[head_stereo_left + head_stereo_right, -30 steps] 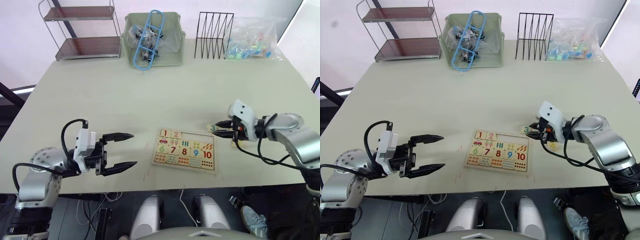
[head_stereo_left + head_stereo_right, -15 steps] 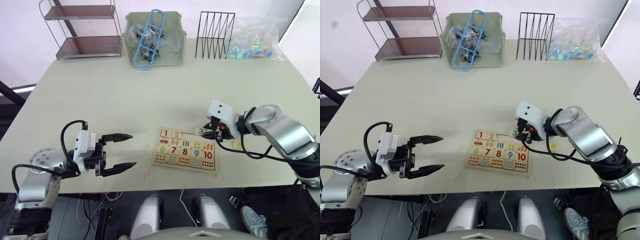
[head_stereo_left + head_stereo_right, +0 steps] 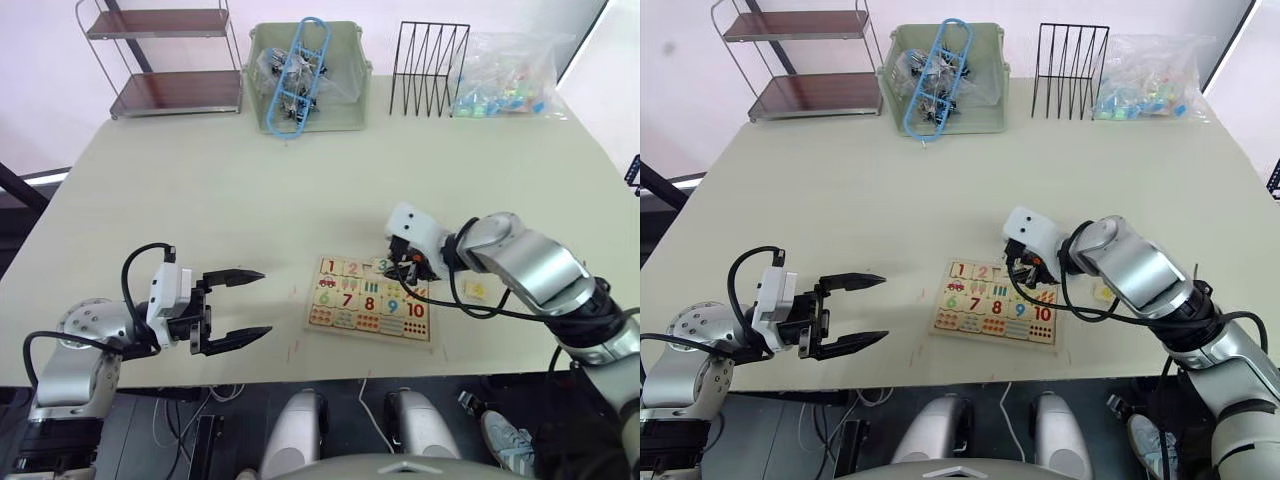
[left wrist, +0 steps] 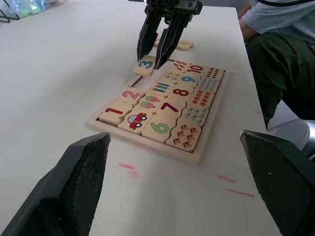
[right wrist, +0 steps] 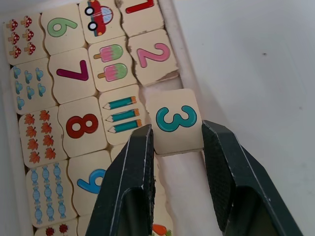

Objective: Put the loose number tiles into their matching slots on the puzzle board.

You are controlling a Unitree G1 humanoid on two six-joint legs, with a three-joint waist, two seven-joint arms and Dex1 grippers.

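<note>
The puzzle board (image 3: 323,322) lies near the table's front edge, with tiles 1 (image 5: 142,7) and 2 (image 5: 153,54) seated in its far row. My right gripper (image 3: 392,270) is shut on the number tile 3 (image 5: 176,121). It holds the tile over the board's far rim, right beside the 2. Another loose tile (image 3: 478,290) lies on the table to the right of the board. My left gripper (image 3: 250,304) hangs open and empty above the table, left of the board.
Along the back edge stand a metal shelf (image 3: 165,65), a green bin (image 3: 305,100) of clips, a black wire rack (image 3: 428,70) and a plastic bag (image 3: 505,80). A seated person's leg (image 4: 275,64) is at the table's front edge, toward the right.
My right gripper has carried tile 3 leftward from the table right of the board to the board's far row. The left arm has stayed put.
</note>
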